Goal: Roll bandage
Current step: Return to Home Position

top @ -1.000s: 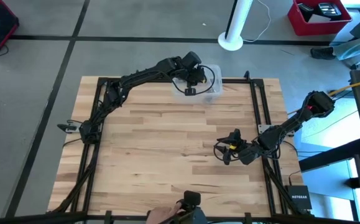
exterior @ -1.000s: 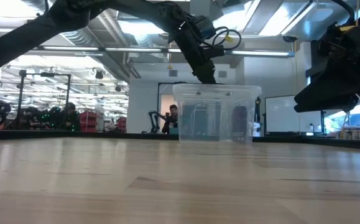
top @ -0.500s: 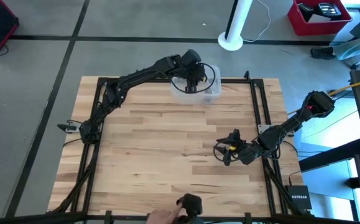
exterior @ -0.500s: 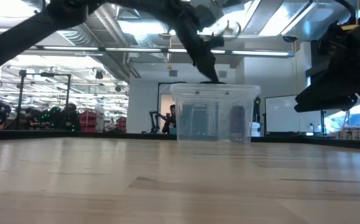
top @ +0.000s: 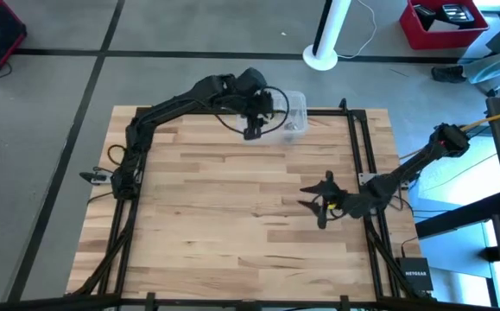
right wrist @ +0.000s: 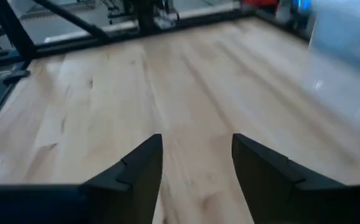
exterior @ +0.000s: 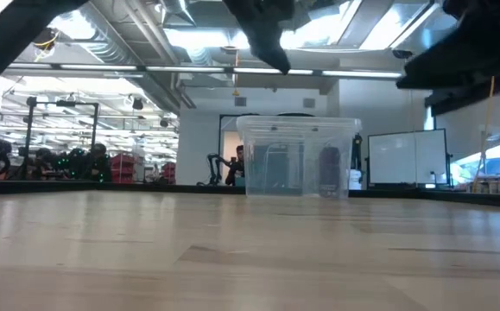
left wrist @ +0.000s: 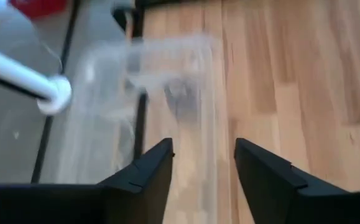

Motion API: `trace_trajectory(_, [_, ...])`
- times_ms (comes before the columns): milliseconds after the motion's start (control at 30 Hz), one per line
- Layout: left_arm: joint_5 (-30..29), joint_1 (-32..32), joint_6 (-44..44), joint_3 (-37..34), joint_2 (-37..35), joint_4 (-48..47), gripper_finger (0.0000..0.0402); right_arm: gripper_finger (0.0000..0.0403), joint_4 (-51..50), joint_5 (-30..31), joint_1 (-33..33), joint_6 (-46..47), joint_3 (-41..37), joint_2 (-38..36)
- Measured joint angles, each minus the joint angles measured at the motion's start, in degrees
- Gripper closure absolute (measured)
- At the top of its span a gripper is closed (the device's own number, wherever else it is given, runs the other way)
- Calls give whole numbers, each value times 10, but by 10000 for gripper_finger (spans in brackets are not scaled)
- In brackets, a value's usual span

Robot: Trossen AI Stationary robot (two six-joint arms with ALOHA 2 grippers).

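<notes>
A clear plastic box (top: 294, 114) stands on the table at the middle of the far edge. A small dark shape (exterior: 329, 168) rests on the box's floor and shows through the wall. It looks like the rolled bandage, but it is too blurred to be sure. My left gripper (top: 251, 131) hangs open in the air over the left part of the box and above its rim, with nothing between its fingers (left wrist: 203, 144). My right gripper (top: 312, 207) hovers open over the right half of the table, also with nothing in it (right wrist: 197, 140).
The bare wooden tabletop (top: 224, 207) stretches from the box to the near edge. A dark metal frame (top: 360, 147) runs along the table's left and right sides. A white pole base (top: 322, 57) stands on the floor beyond the far edge.
My left gripper has risen higher above the clear box. The box stays where it was, with the dark shape inside. My right gripper has risen a little and rolled about its own axis.
</notes>
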Motion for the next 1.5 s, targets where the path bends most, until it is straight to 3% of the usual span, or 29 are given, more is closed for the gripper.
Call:
trace_trajectory(200, [-45, -52, -19, -150, -78, 52, 310, 256, -63, -79, -77, -115, 4, -121])
trace_trajectory(367, [-55, -111, -33, -382, -197, 219, 388, 339, -111, -147, -138, -147, -4, -200])
trace_trajectory(500, [-35, -132, -90, -578, -326, 400, 390, 394, -113, -148, -146, -153, -39, -263])
trace_trajectory(667, [-32, -155, -166, -776, -462, 566, 390, 384, -113, -142, -145, -153, -85, -344])
trace_trajectory(733, [-33, -162, -190, -833, -511, 629, 397, 390, -111, -166, -146, -167, -101, -378])
trace_trajectory(933, [-36, -172, -262, -970, -595, 736, 395, 398, -43, -314, -186, -260, -120, -460])
trace_trajectory(1200, [-55, -171, -309, -1071, -660, 793, 397, 400, -113, -396, -308, -258, -123, -500])
trace_trajectory(1500, [-60, -170, -340, -1203, -786, 859, 397, 400, -141, -452, -384, -240, -123, -532])
